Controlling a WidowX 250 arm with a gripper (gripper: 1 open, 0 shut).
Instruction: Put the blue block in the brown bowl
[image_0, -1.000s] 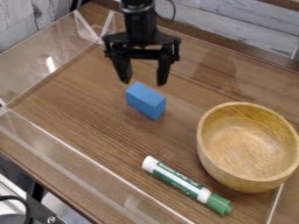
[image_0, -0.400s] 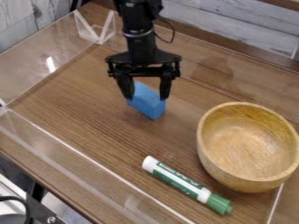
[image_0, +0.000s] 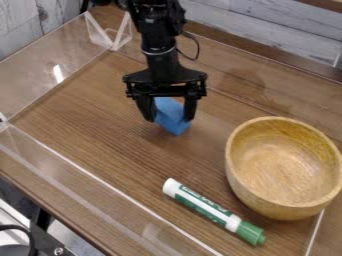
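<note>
The tool (image_0: 166, 104) pointed straight down over the blue block (image_0: 171, 116), its two dark fingers (image_0: 142, 104) spread wide, one on either side of the block. The fingers straddled the block's upper part; whether either pad touched a face could not be told from this view. The block lay flat on the wooden worktop (image_0: 94, 130), a little above the middle of the scene, with its lower right corner showing below the tool.

The brown bowl (image_0: 283, 166) sat upright at about four o'clock from the block, well apart from it, close to the right edge of the worktop. Its hollow held nothing. A white-and-green marker (image_0: 211, 211) lay on the worktop at about five o'clock from the block, slanted from upper left to lower right, with its green end toward the lower right, just beside the bowl's lower left rim but not clearly touching it.

A low clear wall (image_0: 54, 70) ran along the worktop's left and near edges.
</note>
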